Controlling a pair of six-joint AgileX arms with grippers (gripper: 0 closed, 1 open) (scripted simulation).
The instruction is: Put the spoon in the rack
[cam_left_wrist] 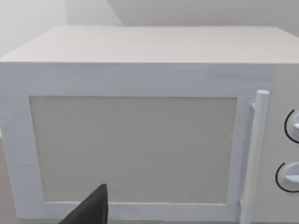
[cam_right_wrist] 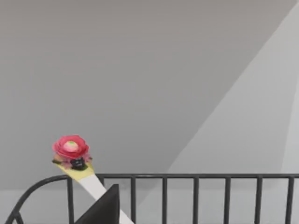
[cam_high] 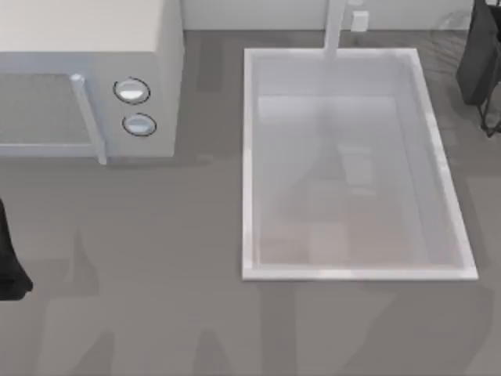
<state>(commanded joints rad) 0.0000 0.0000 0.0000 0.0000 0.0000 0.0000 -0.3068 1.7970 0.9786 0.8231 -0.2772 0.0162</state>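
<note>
While the sink basin (cam_high: 450, 196) sits on the right half of the counter in the top view, the right arm (cam_high: 479, 55) stands beyond the basin's far right corner, at the picture's upper right edge. In the right wrist view the spoon (cam_right_wrist: 77, 163) rises at a slant with its red head uppermost, its white handle crossing the top rail of the rack (cam_right_wrist: 196, 176), whose thin dark wires stand upright under that rail. A dark fingertip (cam_right_wrist: 105, 207) of the right gripper lies against the lower handle, but whether it is clamped on the spoon I cannot tell. The left arm (cam_high: 9, 266) waits well to the left of the basin, in front of the microwave (cam_left_wrist: 140, 121), which its wrist camera faces; its grip cannot be judged either.
</note>
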